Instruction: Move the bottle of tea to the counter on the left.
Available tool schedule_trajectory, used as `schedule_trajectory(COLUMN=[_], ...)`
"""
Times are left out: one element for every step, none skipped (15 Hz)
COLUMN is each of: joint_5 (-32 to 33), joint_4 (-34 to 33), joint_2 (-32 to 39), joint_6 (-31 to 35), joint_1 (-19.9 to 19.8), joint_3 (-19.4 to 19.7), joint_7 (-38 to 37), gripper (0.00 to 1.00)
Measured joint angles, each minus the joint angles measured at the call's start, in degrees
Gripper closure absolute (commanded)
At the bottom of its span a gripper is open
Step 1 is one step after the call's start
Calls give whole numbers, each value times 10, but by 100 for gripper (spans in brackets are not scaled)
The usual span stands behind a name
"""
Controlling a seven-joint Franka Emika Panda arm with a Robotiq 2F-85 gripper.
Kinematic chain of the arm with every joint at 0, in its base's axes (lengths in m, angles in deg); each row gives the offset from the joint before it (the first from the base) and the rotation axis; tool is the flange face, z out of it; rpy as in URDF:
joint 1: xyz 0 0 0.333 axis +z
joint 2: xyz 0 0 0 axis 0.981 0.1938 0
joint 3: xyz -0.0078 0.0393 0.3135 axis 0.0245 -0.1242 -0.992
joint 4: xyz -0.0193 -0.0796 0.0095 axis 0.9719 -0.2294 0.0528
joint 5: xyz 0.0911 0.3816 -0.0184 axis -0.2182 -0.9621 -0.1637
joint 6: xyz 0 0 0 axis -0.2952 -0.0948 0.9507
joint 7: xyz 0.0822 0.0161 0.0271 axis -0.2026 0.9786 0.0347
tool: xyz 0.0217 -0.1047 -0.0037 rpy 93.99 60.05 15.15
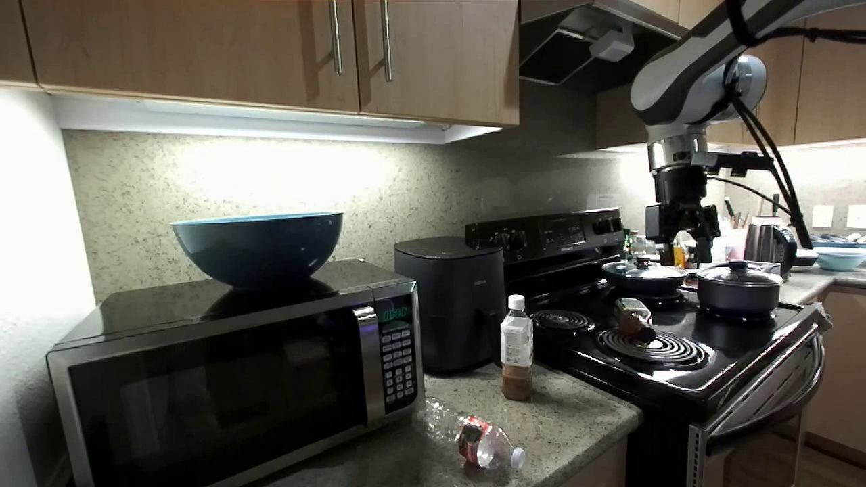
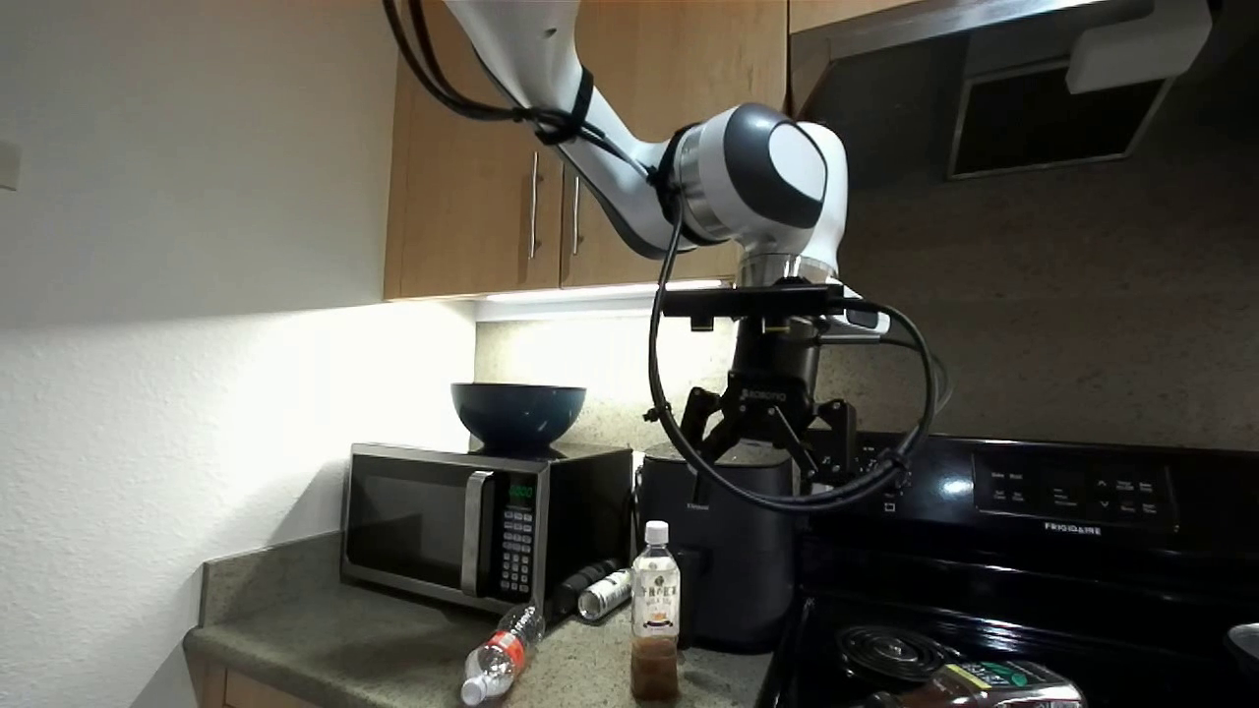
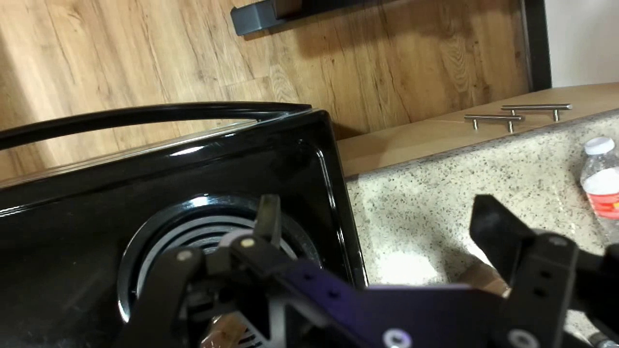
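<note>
"Claw [image 1: 685,253]: state at inspection?"

"Released. In an exterior view its fingers [image 1: 667,254] point downward, well apart; the wrist view shows them spread wide as well. A black cable [image 2: 807,504] loops in front of it in an exterior view and hides part of it."

"Location of the bottle of tea [image 1: 634,318]?"

"On the stovetop [image 1: 725,333], lying on its side on a coil burner [image 1: 678,350], its dark cap [image 1: 647,335] towards the speckled worktop [image 1: 575,414]. Transfer not yet made. In the wrist view only a brown portion shows past the claw."

"Neighbouring items?"

"Past it, in an exterior view, a lidded pan [image 1: 643,279] and a lidded pot [image 1: 739,294] sit on the stovetop."

"And on the worktop?"

"An upright clear bottle [image 1: 517,348] — white cap, pale label, brown liquid in the lower part — stands near the stovetop, in front of a black air fryer [image 1: 443,304]. A second clear bottle [image 1: 475,438], red-labelled and white-capped, lies on its side by the microwave [image 1: 223,379], which carries a blue bowl [image 1: 260,250]. In an exterior view a pale cylinder [image 2: 608,595] and a dark object [image 2: 578,588], neither identifiable, lie just beside the microwave."

"Anything in the way?"

"Both clear bottles take up room on the worktop."
</note>
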Motion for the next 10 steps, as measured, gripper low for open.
schedule_trajectory(joint_5=[0, 0, 0, 1, 0, 0, -1, -2, -5, -12], joint_4=[-1, -1, -2, -1, -1, -1, -3, -7, -15, -28], joint_2=[1, 0, 1, 1, 3, 7, 15, 27, 44, 65], joint_6=[-1, -1, -1, 2, 12, 30, 45, 54, 60, 62], joint_1=[0, 0, 0, -1, -1, -1, -1, -3, -7, -12], joint_3=[0, 0, -1, -2, -3, -4, -3, -3, -3, -2], joint_7=[0, 0, 0, 0, 2, 14, 28, 41, 55, 74], gripper=[0, 0, 0, 0, 0, 0, 0, 0, 0, 0])
